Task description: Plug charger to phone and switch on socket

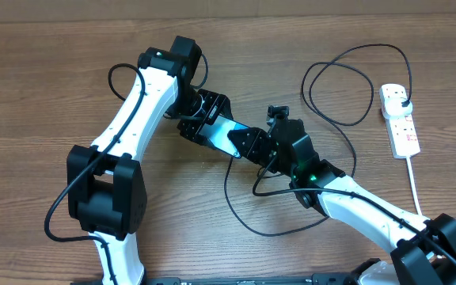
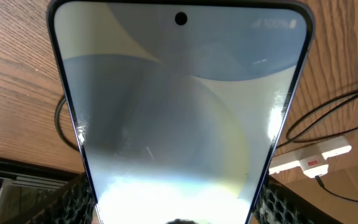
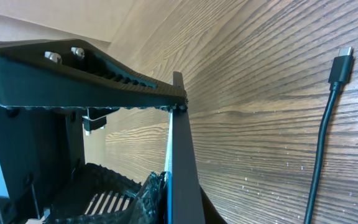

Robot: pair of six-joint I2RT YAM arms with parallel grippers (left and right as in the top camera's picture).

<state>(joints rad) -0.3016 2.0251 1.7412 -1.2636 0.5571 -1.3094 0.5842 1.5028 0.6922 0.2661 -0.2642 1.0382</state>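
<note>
Left gripper clamps the slim blue-screened smartphone. Right gripper touches its edge, grip unclear; thin black charger cable lies beside.

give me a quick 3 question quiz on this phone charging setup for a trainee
1. True or false: the charger's connector tip is plugged into the phone.
2. Where is the charger's white plug? A) in the socket B) lying loose beside the phone C) under the phone
3. Fill in: the left gripper is shut on the ____.
Key: 1 false, the tip lies loose on the table; 2 A; 3 phone.
</note>
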